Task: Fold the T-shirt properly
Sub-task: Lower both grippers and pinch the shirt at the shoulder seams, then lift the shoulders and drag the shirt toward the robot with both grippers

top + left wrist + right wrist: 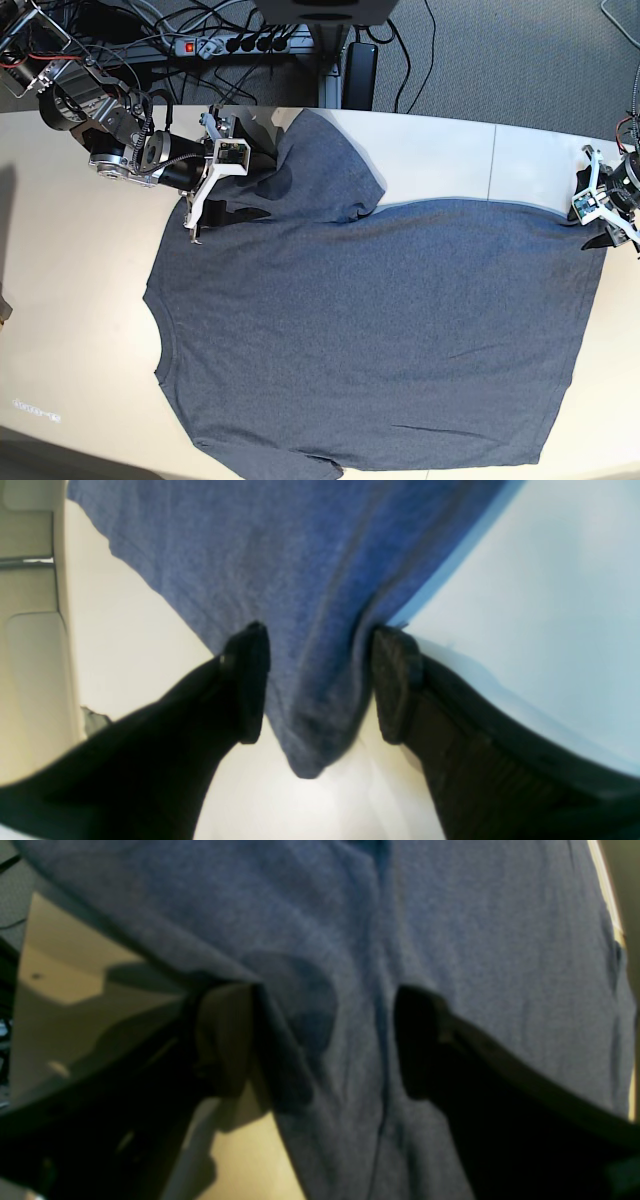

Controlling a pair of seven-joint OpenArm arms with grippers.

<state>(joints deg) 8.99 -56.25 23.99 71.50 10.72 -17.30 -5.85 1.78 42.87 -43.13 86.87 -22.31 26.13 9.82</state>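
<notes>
1. Left wrist view puts us closest: the left gripper (320, 680) has its jaws partly open with a corner of the T-shirt (300, 580) lying between them. The pads flank the cloth without pinching it, so we judge nothing is held yet.
2. Right wrist view shows the right gripper (325, 1040) open wider, straddling a fold of shirt fabric by a seam; again no pinch.
3. We should close both sets of jaws squarely on the cloth, taking every layer at each spot, then lift evenly so the far edge carries over without twisting.
4. Base view shows the T-shirt (370, 330) spread flat on the table (60, 330), collar toward the view's left, hem toward its right. The far sleeve (325, 165) lies bunched and partly folded near the right gripper (205, 205), and we think it could drag or crease.
5. Beyond the table's far edge, a power strip (235, 42) and loose cables (420, 60) lie on the floor, well apart from our working area.
</notes>
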